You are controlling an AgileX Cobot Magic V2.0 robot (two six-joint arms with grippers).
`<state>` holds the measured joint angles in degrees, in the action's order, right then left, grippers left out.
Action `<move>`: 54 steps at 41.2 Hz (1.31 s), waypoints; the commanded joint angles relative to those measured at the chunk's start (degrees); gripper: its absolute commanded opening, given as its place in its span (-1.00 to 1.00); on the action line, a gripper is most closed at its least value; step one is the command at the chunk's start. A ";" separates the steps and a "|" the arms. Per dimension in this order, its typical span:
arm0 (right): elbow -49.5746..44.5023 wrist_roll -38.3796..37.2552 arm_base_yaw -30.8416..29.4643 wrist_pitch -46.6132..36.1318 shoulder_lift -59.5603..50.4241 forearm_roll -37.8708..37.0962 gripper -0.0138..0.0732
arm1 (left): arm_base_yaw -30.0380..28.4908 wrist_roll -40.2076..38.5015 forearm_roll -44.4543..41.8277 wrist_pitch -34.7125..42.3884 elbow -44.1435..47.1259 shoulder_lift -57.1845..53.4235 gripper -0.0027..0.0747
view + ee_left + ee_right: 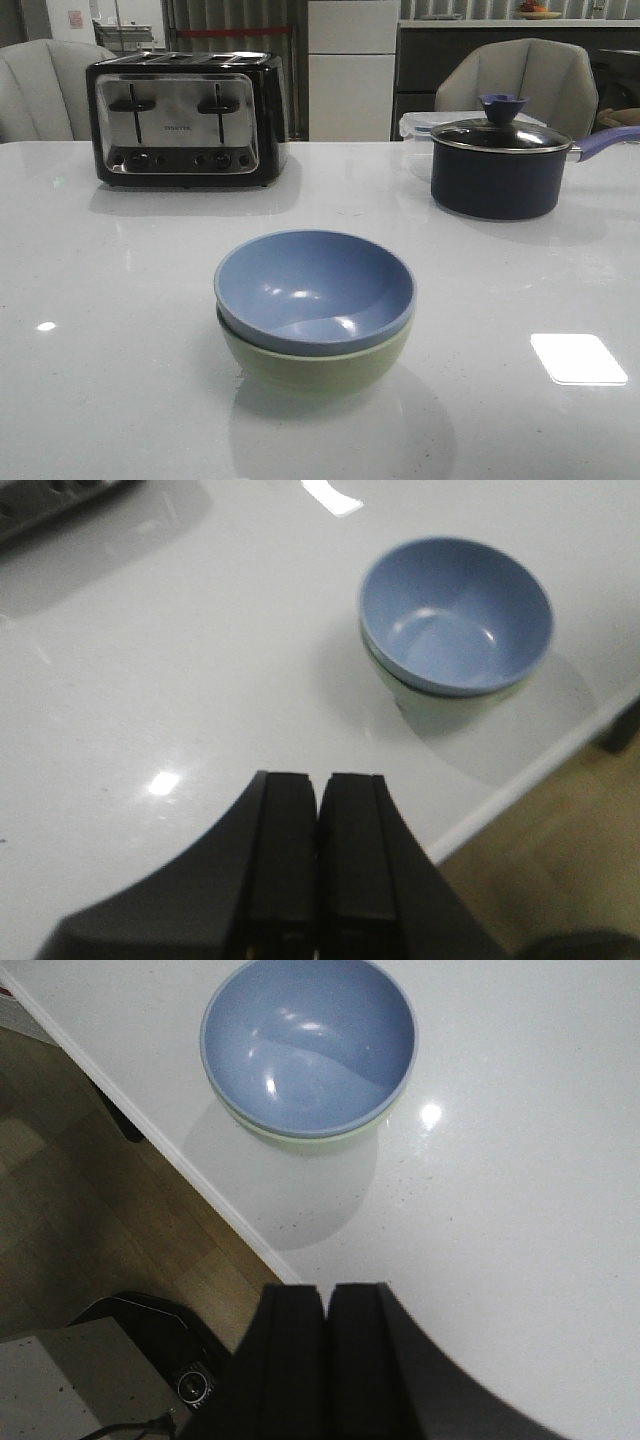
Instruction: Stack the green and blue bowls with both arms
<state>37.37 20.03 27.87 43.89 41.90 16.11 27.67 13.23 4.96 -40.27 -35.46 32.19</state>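
The blue bowl [314, 285] sits nested inside the green bowl [318, 368] near the table's front edge, in the middle. The stack also shows in the left wrist view, blue bowl [455, 613] over green bowl [440, 704], and in the right wrist view, blue bowl [308, 1040] over green bowl [300, 1140]. My left gripper [320, 780] is shut and empty, held well back from the stack. My right gripper [326, 1290] is shut and empty, above the table's front edge, apart from the bowls. Neither gripper shows in the front view.
A black and chrome toaster [185, 118] stands at the back left. A dark lidded saucepan [500, 165] with a purple-blue handle stands at the back right, a clear lidded box [420, 125] behind it. The table's front edge [190, 1175] runs close by the bowls.
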 commanded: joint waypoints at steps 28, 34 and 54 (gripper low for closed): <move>1.58 0.02 -0.08 -3.15 -0.34 0.49 -0.62 | -22.29 -13.23 -5.71 35.56 32.64 -33.59 -0.69; 1.58 0.02 -0.08 -3.15 -0.34 0.49 -0.62 | -22.29 -13.23 -5.71 41.75 35.90 -33.59 -0.69; 1.58 0.02 -0.08 -3.22 -0.34 0.49 -0.62 | -22.29 -13.23 -5.71 43.34 35.90 -33.59 -0.69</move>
<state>37.37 20.03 27.87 44.11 41.90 16.11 5.49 0.61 -0.83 -2.39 0.28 -0.27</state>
